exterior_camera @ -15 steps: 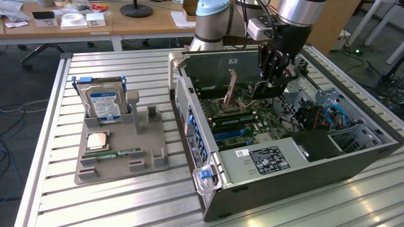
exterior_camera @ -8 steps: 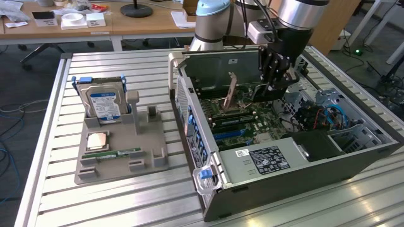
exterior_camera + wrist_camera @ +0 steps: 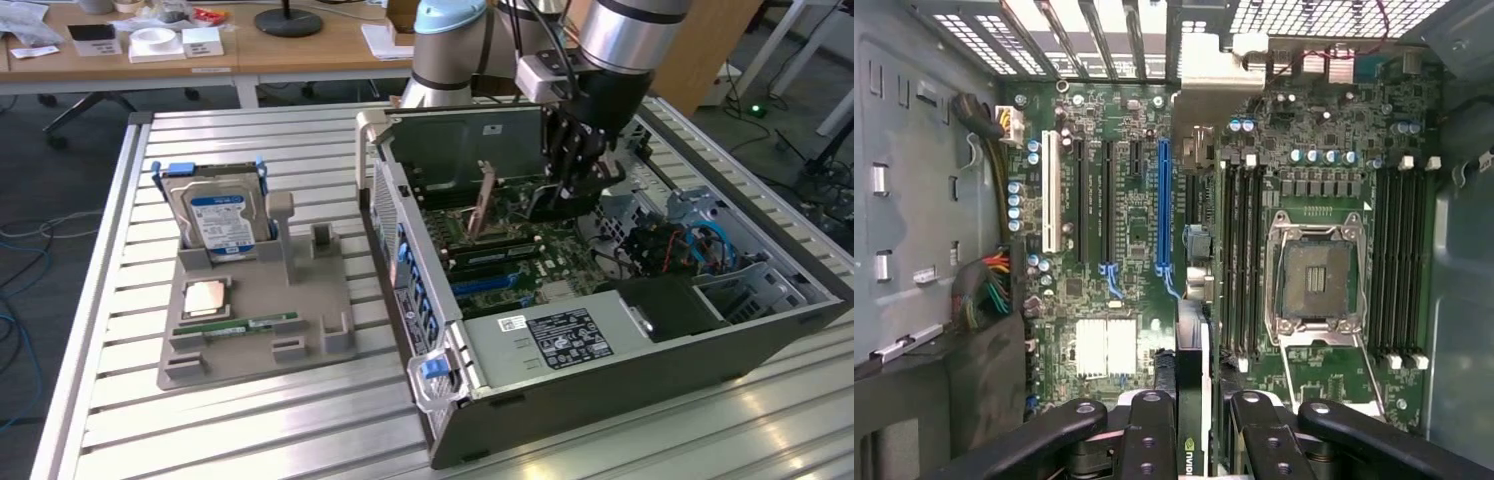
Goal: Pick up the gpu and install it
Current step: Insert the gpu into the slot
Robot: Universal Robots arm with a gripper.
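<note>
Here, gpu [image 3: 1194,360] in claw [image 3: 1196,405], over motherboard [image 3: 1139,235]

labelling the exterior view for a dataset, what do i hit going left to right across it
hard drive standing in the grey holder → computer case's near wall → gripper holding the gpu over the motherboard → blue cables

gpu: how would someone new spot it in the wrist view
Start inside the open computer case, above its green motherboard. The gpu is the thin card seen edge-on, clamped in the hand. Unlike the fixed parts behind, it bears a green logo.
</note>
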